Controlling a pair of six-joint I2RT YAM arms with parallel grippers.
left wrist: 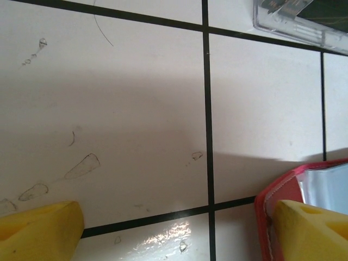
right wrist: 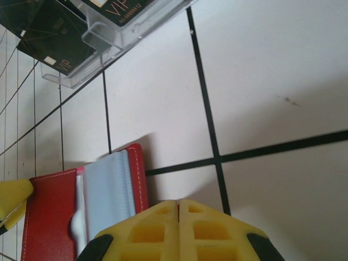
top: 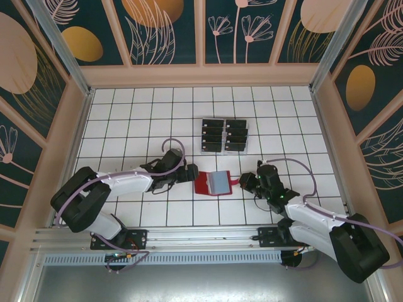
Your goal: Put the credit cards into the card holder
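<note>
Between left gripper (top: pixel 191 173), spread, and right gripper (right wrist: pixel 178 209), clenched on a red strap: the card holder (top: pixel 213 183).

left gripper (left wrist: pixel 174 231): jaws wide apart | right gripper (right wrist: pixel 178 212): jaws pressed together

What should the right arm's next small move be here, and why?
Probably open the right gripper and move it toward the clear tray. Its jaws are shut on the wallet's strap, the red wallet already lies open beside it, and the black cards sit in the tray.
</note>
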